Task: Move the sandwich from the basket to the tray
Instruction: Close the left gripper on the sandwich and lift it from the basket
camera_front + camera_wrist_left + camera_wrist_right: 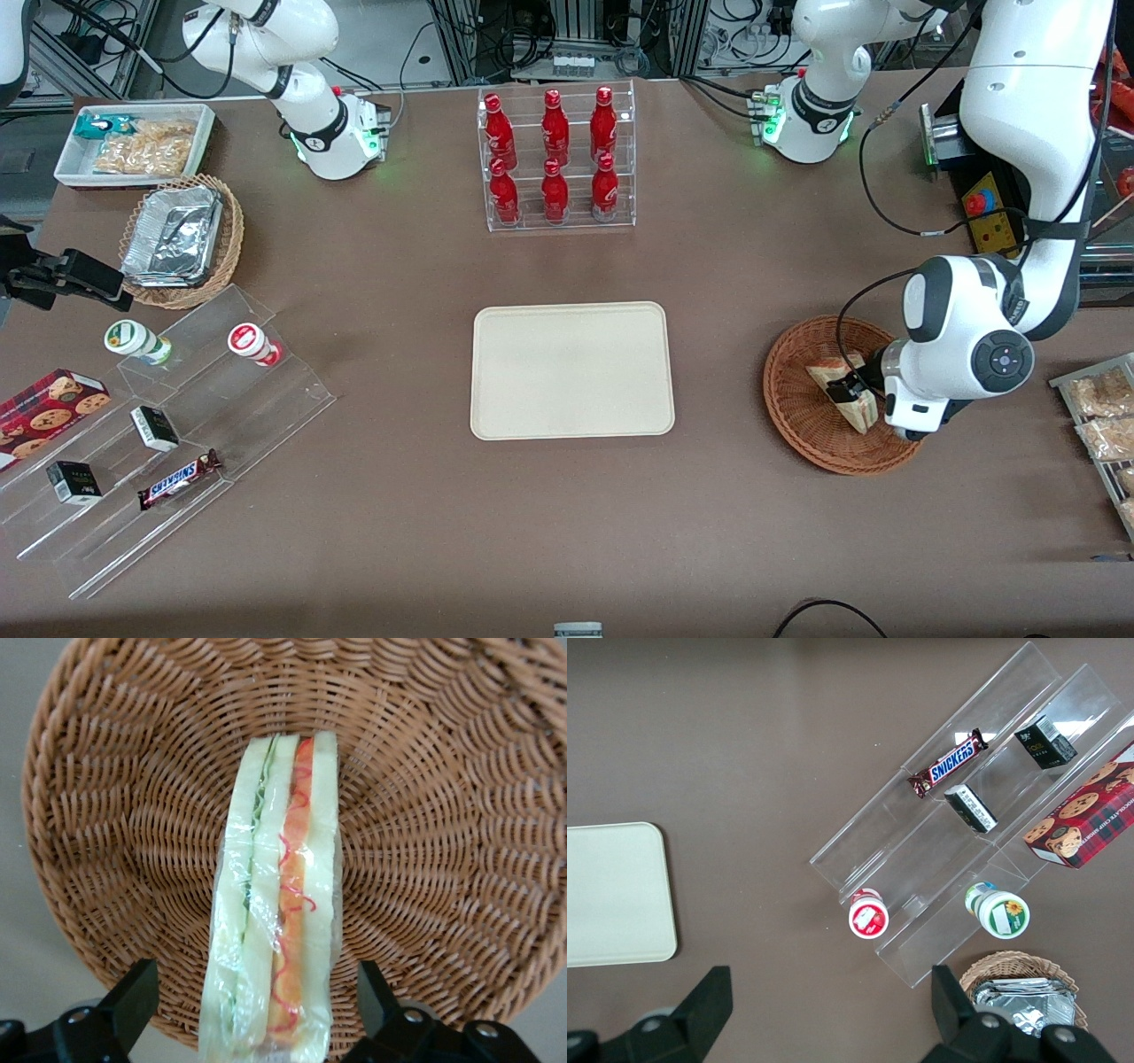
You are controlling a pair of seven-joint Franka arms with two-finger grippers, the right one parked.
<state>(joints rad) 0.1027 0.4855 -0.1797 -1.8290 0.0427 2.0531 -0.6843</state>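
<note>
Sandwich (275,904) lies in basket (425,859) — end effector (252,1010) released, fingers (133,997) straddling it; tray (571,369) bare.

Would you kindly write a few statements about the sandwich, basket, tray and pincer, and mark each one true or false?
1. The triangular white-bread sandwich lies in the round reddish-brown wicker basket. True.
2. The flat cream-beige rectangular tray already holds the sandwich. False: nothing lies on it.
3. The left arm's pincer is open, with one finger on each side of the sandwich. True.
4. The pincer hovers above the tray. False: it is down at the basket, over the sandwich.
5. The clear rack of red bottles stands nearer to the front camera than the tray. False: it stands farther from that camera.
</note>
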